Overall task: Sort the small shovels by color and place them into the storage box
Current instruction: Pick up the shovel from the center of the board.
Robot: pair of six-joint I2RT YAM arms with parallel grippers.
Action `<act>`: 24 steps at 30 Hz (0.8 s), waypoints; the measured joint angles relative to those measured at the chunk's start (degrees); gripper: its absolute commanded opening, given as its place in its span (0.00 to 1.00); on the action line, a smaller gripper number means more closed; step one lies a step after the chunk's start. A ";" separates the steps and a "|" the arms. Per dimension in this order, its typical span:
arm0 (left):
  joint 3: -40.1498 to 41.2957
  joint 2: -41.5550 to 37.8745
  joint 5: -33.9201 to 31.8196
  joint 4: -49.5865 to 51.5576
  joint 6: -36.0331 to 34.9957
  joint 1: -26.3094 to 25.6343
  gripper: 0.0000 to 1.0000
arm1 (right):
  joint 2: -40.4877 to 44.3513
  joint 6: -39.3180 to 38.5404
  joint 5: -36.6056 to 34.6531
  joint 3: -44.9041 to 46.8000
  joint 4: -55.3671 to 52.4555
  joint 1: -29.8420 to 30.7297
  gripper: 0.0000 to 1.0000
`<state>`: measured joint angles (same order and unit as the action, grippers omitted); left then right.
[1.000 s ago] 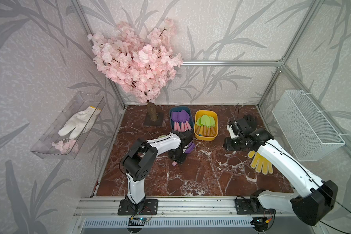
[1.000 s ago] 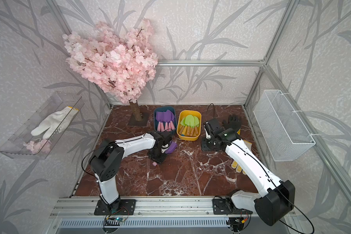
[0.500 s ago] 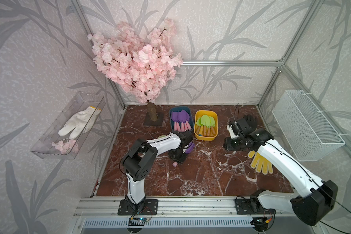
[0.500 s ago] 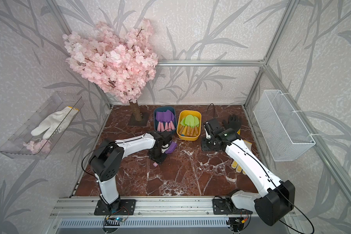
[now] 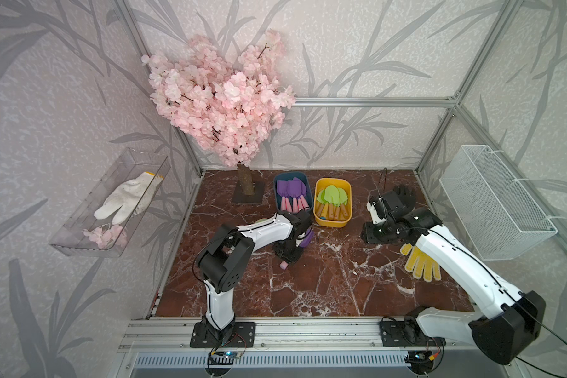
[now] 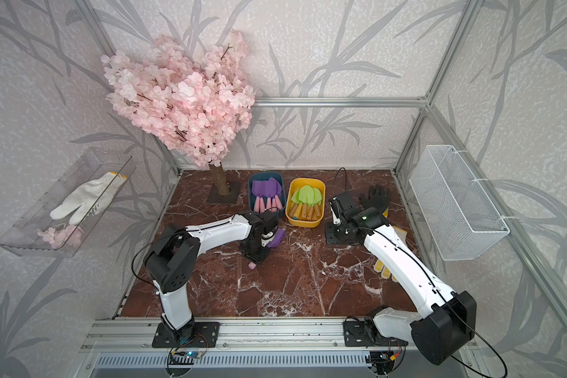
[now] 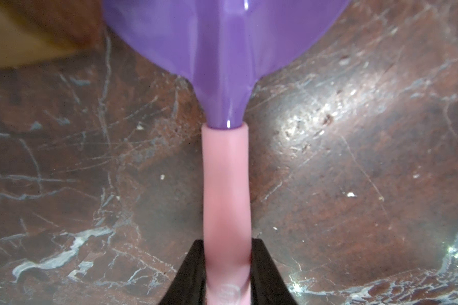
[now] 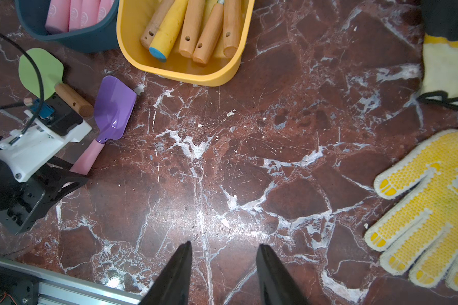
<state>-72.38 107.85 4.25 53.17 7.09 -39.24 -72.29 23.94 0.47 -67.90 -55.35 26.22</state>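
Purple shovel [image 8: 114, 105], glossy blade w/ pink handle, is seen on the marble near the yellow box [image 8: 185, 75], twd the robot's left. Its handle is clamped by the closed left gripper [image 7: 226, 264]. A green shovel [image 8: 41, 72] is partly hidden by that wrist, farther from the box. The right gripper [image 8: 224, 264] is held part-open & empty in front of the box. A yellow glove [image 8: 428, 200] is seen well to the box's right.

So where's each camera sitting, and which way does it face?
Both top views: high in front, looking down at the table; left arm, right arm show.
Left wrist: on that arm, facing the purple shovel in the shut left end effector.
Right wrist: on that arm, facing the yellow box past the open right end effector.
All share that shovel.
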 measured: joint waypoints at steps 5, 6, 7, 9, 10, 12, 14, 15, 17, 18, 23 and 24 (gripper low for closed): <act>-2.27 0.00 0.44 0.48 -0.02 -0.35 0.25 | 0.00 0.00 0.02 0.11 0.02 0.00 0.45; -2.69 0.00 0.52 0.52 -0.04 -0.48 0.25 | 0.00 0.00 0.02 0.11 0.02 0.00 0.45; -3.28 0.02 0.63 0.59 -0.04 -0.70 0.25 | 0.00 0.02 0.02 0.15 0.04 0.00 0.45; -4.22 0.22 0.98 0.70 -0.04 -1.20 0.25 | 0.00 0.00 0.02 0.15 0.04 0.00 0.45; -4.68 0.46 1.25 0.74 -0.07 -1.49 0.25 | 0.00 0.02 0.02 0.15 0.04 0.00 0.45; -5.42 1.07 1.66 0.79 -0.07 -2.08 0.24 | 0.00 0.02 0.02 0.15 0.04 0.00 0.45; -5.68 1.70 1.99 0.79 -0.02 -2.80 0.24 | 0.00 0.02 0.02 0.15 0.04 0.00 0.45; -5.70 1.92 2.10 0.83 -0.02 -3.10 0.23 | 0.00 0.02 0.02 0.15 0.04 0.00 0.45; -5.70 2.34 2.40 0.87 0.20 -3.87 0.23 | 0.00 0.02 0.02 0.15 0.04 0.00 0.45; -5.70 2.40 2.51 0.96 0.46 -4.13 0.23 | 0.00 0.02 0.02 0.15 0.04 -0.02 0.45; -4.04 1.14 3.02 1.05 3.08 -6.49 0.23 | 0.00 0.00 0.02 0.15 0.04 -0.04 0.45; -3.41 0.44 3.02 1.20 3.74 -6.99 0.23 | 0.00 0.02 0.02 0.15 0.04 -0.04 0.45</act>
<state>-75.79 108.29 7.27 54.37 10.83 -46.24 -72.29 23.97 0.49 -67.75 -55.31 26.17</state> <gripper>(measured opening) 0.258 0.448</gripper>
